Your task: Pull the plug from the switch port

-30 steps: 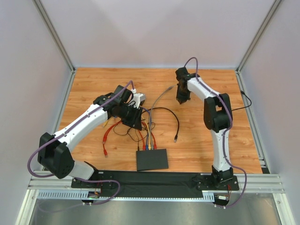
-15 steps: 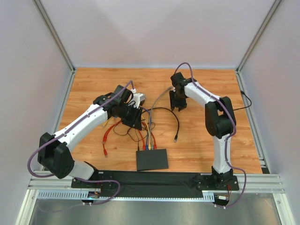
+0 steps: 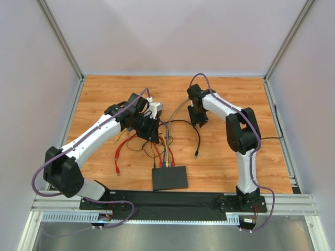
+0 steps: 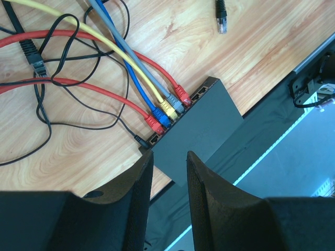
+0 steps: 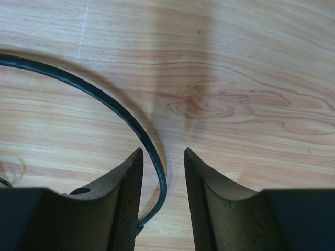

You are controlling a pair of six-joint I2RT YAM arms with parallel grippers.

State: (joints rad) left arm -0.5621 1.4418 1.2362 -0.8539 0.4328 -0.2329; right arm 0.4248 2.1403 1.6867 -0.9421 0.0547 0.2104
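Right tool (image 5: 163, 151) has shifted left over the black cable (image 5: 104, 99), jaws now apart. Left tool (image 4: 169, 154) apart, empty. Switch (image 4: 204, 130): flat, black, five coloured plugs (image 4: 168, 110) seated.

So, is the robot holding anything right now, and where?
Nothing is held. The left jaws stand open, away from the flat matte-black switch box. The right jaws stand open over the wooden table, with a thin black cable lying loose below their gap.

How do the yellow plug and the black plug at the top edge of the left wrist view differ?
The yellow plug sits in the switch; the black plug lies free on the table. The yellow plug is crowded on both sides; the black plug lies alone. Both end cables.
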